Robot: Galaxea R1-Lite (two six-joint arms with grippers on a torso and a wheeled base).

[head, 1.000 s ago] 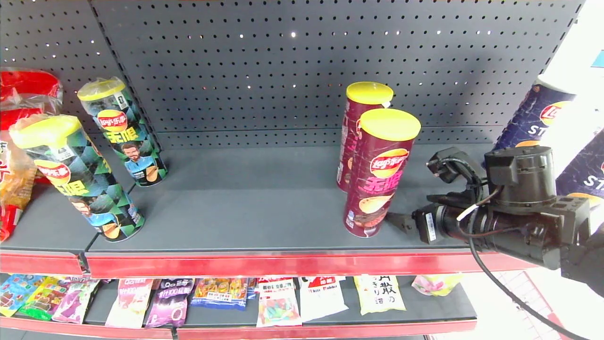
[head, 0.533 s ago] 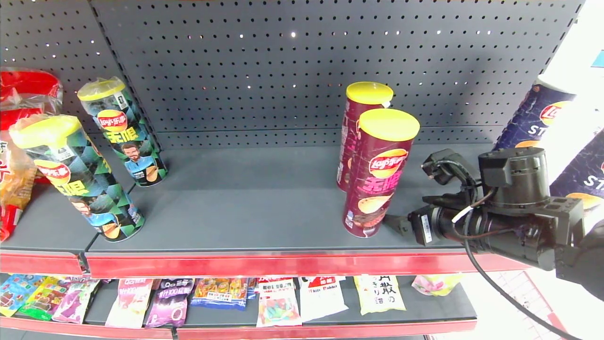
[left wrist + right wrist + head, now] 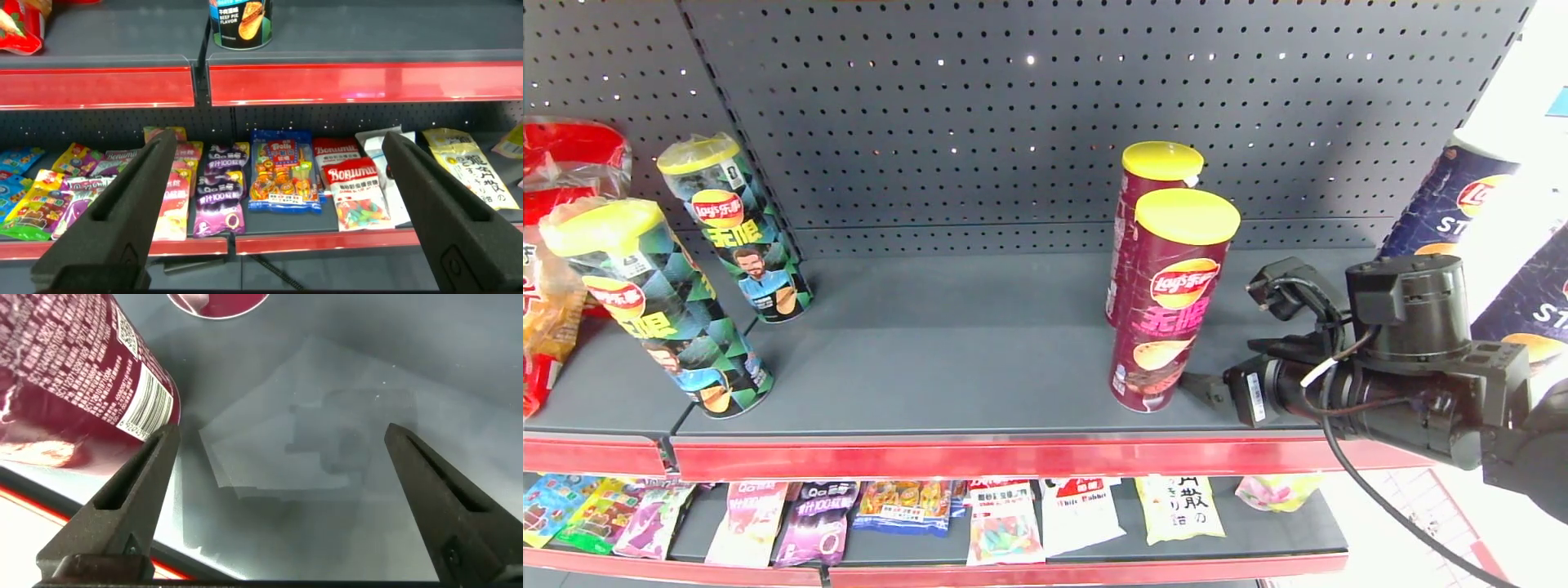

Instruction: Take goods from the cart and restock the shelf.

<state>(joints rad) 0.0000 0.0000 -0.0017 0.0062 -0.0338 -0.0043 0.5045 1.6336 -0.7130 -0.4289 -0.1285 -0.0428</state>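
Observation:
Two maroon chip cans with yellow lids stand on the grey shelf (image 3: 964, 351), the front can (image 3: 1172, 302) upright and the rear can (image 3: 1147, 204) just behind it. My right gripper (image 3: 1205, 385) sits low on the shelf at the front can's right side, by its base. In the right wrist view the right gripper (image 3: 282, 433) is open over bare shelf, with the front can (image 3: 73, 384) outside one finger (image 3: 122, 514), not between the fingers. My left gripper (image 3: 278, 220) is open and holds nothing, facing the lower shelf's snack bags (image 3: 282, 171).
Two green chip cans (image 3: 654, 306) (image 3: 737, 229) stand at the shelf's left, with red bags (image 3: 556, 204) beyond. Dark blue cans (image 3: 1454, 204) stand at the far right. A red rail (image 3: 1013, 457) edges the shelf front. Between the green and maroon cans the shelf is bare.
My right arm has slid a little to the left along the shelf. The front maroon can has shifted left with it.

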